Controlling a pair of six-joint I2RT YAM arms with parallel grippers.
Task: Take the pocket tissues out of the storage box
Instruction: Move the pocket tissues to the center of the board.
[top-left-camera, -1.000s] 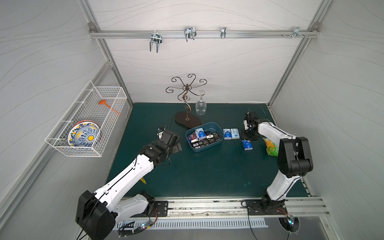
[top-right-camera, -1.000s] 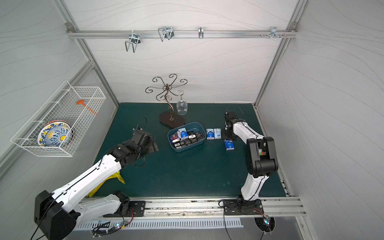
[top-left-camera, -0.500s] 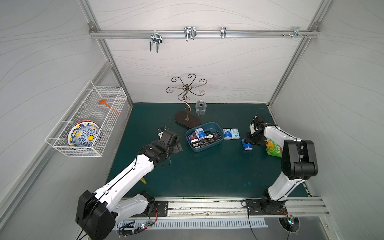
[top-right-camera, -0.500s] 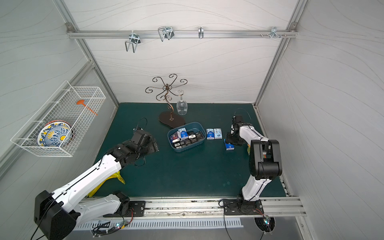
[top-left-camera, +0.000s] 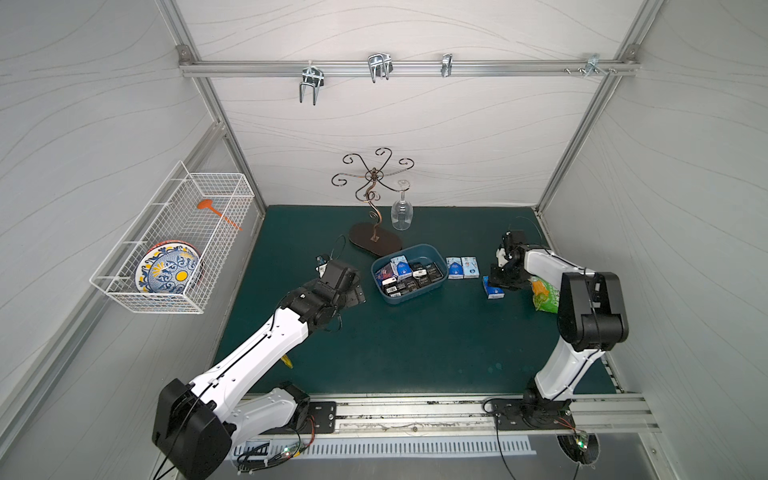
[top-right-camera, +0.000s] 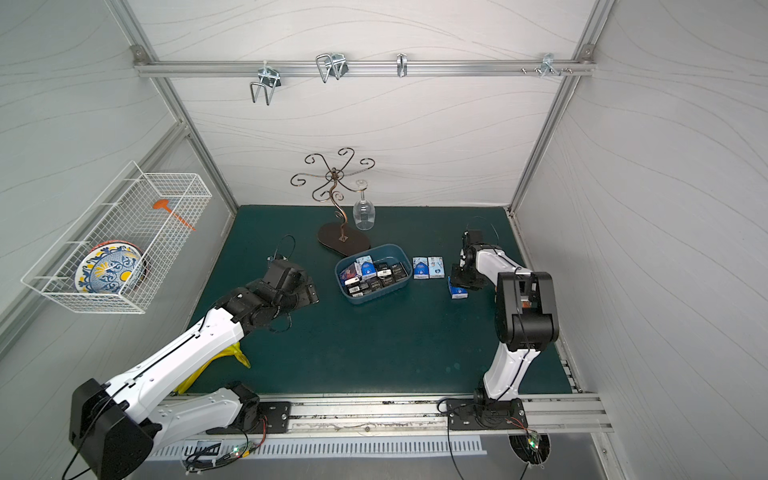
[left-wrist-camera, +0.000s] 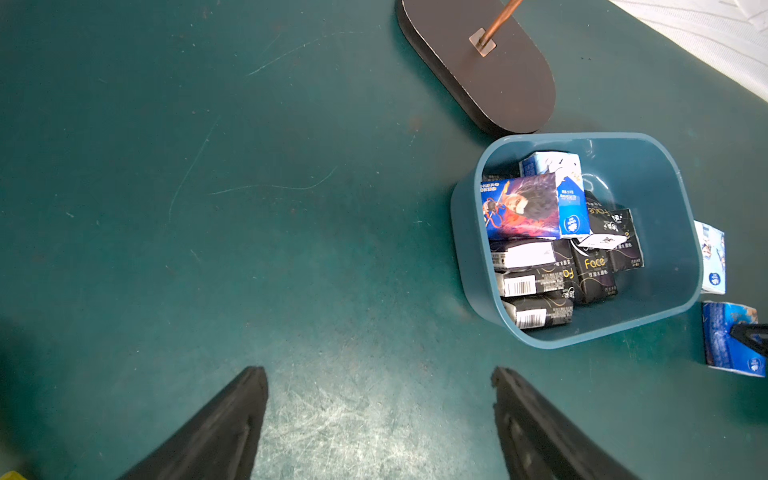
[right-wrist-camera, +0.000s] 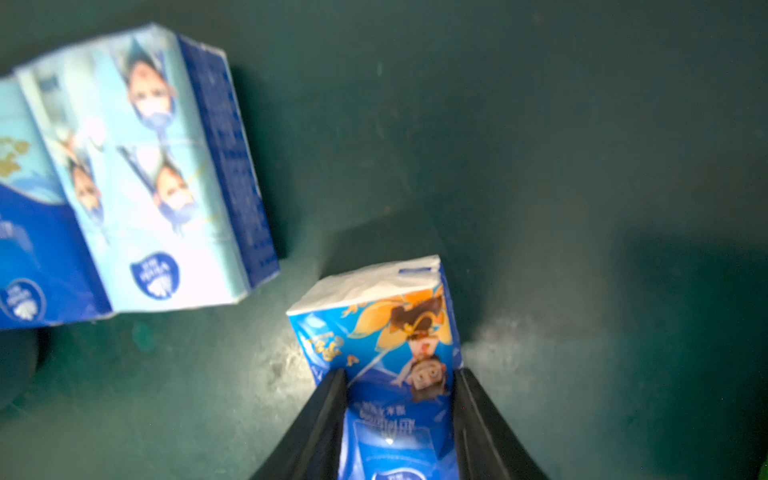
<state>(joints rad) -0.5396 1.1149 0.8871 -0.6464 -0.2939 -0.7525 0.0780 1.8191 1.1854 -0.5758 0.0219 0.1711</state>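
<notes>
Pocket tissues (top-left-camera: 409, 274) mostly fill the storage box (top-left-camera: 399, 300). We see the right pincer (right-wrist-camera: 400, 374) clamped on a blue pack (right-wrist-camera: 374, 328) on the counter (top-left-camera: 415, 353), probably straightening it near two packs (top-left-camera: 455, 267). The left pincer (left-wrist-camera: 378, 370) hangs apart, idle.

Green table (top-left-camera: 415, 353) bears storage box (top-left-camera: 401, 300), stand (top-left-camera: 375, 245), snack bag (top-left-camera: 544, 297), pocket tissues (top-left-camera: 454, 267).

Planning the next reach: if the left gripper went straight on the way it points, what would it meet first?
Probably the bare green mat: in the left wrist view the open left gripper aims at it, with the blue box off to one side. Depth is unclear.
</notes>
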